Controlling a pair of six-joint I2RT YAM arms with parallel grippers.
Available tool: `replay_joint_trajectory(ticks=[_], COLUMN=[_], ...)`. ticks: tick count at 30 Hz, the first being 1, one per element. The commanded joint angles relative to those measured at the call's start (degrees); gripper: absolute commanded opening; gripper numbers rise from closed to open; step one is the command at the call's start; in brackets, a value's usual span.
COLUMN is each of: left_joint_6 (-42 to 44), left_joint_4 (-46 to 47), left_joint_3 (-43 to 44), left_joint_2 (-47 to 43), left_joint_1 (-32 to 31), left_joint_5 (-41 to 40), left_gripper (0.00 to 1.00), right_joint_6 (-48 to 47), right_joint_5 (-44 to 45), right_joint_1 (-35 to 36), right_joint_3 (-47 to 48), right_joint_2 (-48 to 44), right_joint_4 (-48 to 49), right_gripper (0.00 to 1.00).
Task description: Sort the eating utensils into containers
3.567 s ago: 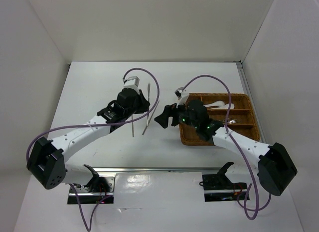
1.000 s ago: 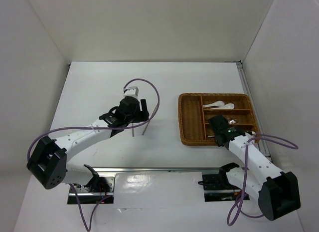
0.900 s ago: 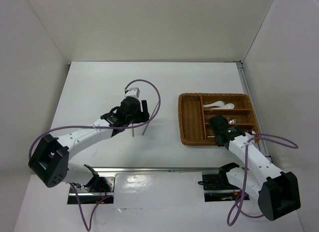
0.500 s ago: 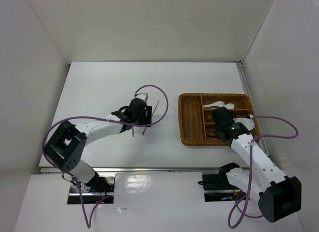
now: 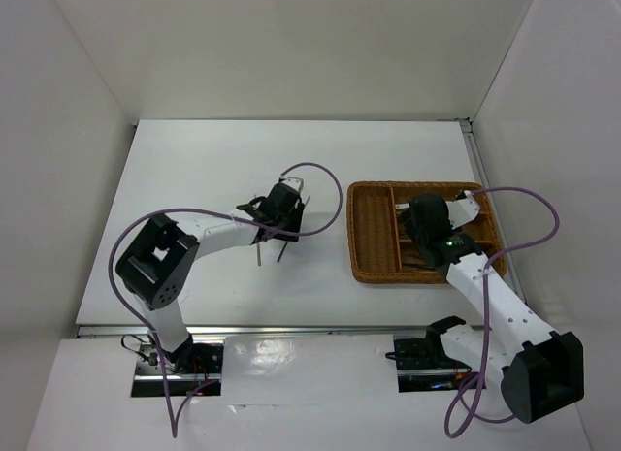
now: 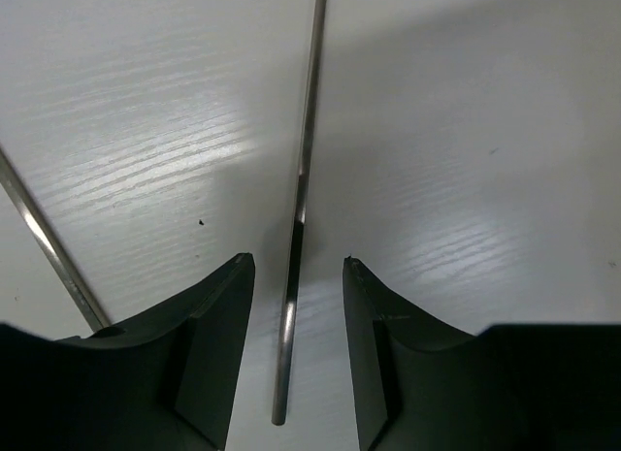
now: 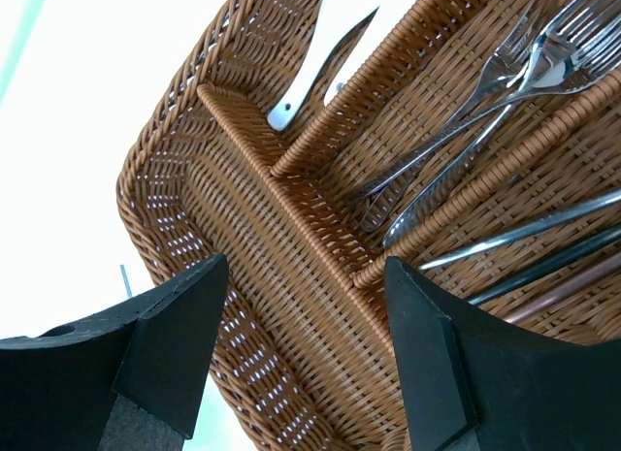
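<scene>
Two thin metal chopsticks lie on the white table. In the left wrist view one chopstick (image 6: 303,179) runs lengthwise between my open left gripper's (image 6: 298,267) jaws, untouched; the second chopstick (image 6: 44,240) lies at the left. From above, my left gripper (image 5: 282,214) sits over their middles, with the near ends (image 5: 259,254) showing. The brown wicker tray (image 5: 361,267) stands on the right. My right gripper (image 5: 427,218) hovers open and empty over it. In the right wrist view (image 7: 306,267) I see silver forks (image 7: 485,102), a white spoon handle (image 7: 309,75), and metal and dark pieces (image 7: 543,240) in the short sections.
The tray's long section (image 7: 252,247) holds nothing I can see. White walls enclose the table on three sides. Purple cables (image 5: 320,170) loop above both arms.
My left gripper has come down over the chopsticks, one now between its jaws. My right gripper has moved from left of the tray to over its middle.
</scene>
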Motion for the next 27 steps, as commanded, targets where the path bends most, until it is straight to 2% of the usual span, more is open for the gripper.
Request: replay_joint_trajectory(ticks=[1, 8, 11, 12, 16, 17, 25, 27], left_joint_6=[1.89, 1.89, 1.89, 1.89, 1.89, 1.37, 0.22, -0.30], left_joint_4=[-1.88, -4.00, -5.49, -6.36, -8.39, -9.00, -7.87, -7.08], left_joint_3=[2.91, 5.20, 6.52, 7.13, 9.50, 9.51, 10.04, 9.51], left_joint_2=[2.71, 6.31, 7.98, 7.99, 10.71, 11.50, 11.51, 9.41], left_joint_1=[0.19, -0.95, -0.95, -0.95, -0.95, -0.95, -0.95, -0.95], left_joint_5=[-1.25, -3.45, -3.98, -3.98, -3.98, -3.98, -1.17, 0.14], left_gripper=[0.55, 0.51, 0.45, 0.37, 0.29, 0.24, 0.12, 0.12], right_joint_6=[-2.88, -3.93, -3.93, -3.93, -3.93, -3.41, -3.40, -3.40], right_joint_5=[0.04, 0.56, 0.57, 0.57, 1.09, 1.09, 2.84, 2.85], right_joint_1=[-0.38, -0.38, -0.38, -0.38, -0.38, -0.38, -0.38, -0.38], right_joint_3=[2.55, 2.55, 2.03, 2.02, 2.02, 2.02, 1.49, 0.36], right_joint_2=[0.96, 0.44, -0.08, -0.09, -0.62, -0.62, -3.17, -4.30], right_joint_4=[3.08, 3.69, 3.69, 3.69, 3.69, 3.17, 2.55, 2.02], right_gripper=[0.73, 0.73, 0.73, 0.74, 0.74, 0.74, 0.75, 0.77])
